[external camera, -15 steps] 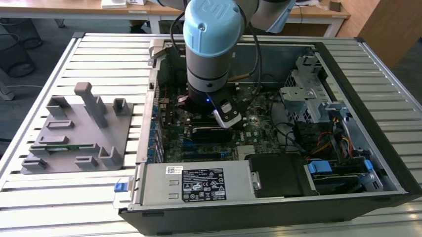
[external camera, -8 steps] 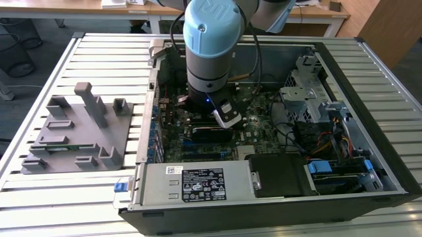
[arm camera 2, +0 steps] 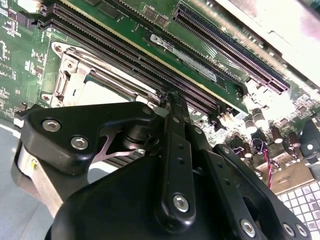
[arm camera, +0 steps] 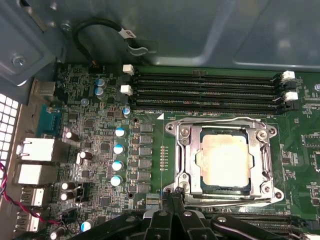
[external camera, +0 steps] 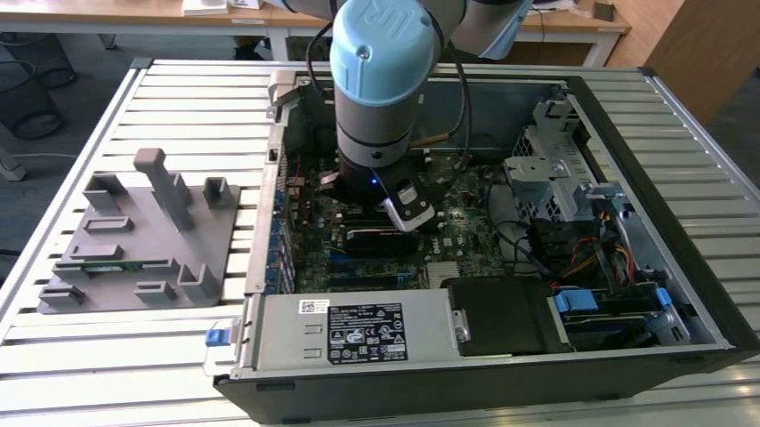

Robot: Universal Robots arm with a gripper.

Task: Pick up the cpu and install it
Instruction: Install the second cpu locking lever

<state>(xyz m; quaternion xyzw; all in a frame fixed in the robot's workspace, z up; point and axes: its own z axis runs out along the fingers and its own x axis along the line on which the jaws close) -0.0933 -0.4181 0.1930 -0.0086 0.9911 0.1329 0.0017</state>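
Note:
The cpu (arm camera: 222, 157), a silvery square chip, lies flat in the metal-framed socket (arm camera: 186, 150) on the green motherboard (arm camera: 150, 100). It also shows as a pale patch (arm camera 2: 102, 92) in the second wrist view. My gripper (arm camera: 174, 198) hovers just beside the socket's edge, near one corner of the frame. Its black fingers (arm camera 2: 172, 145) are pressed together and shut, with nothing seen between them. In the exterior view the gripper (external camera: 366, 218) reaches down into the open computer case (external camera: 665, 178), over the board.
Rows of memory slots (arm camera: 205, 85) run along one side of the socket and capacitors (arm camera: 118, 148) stand close by. A drive cage (external camera: 553, 173), cables and a power supply (external camera: 356, 329) crowd the case. A grey fixture tray (external camera: 131, 240) holding a green memory stick (external camera: 119, 264) sits at the exterior view's left.

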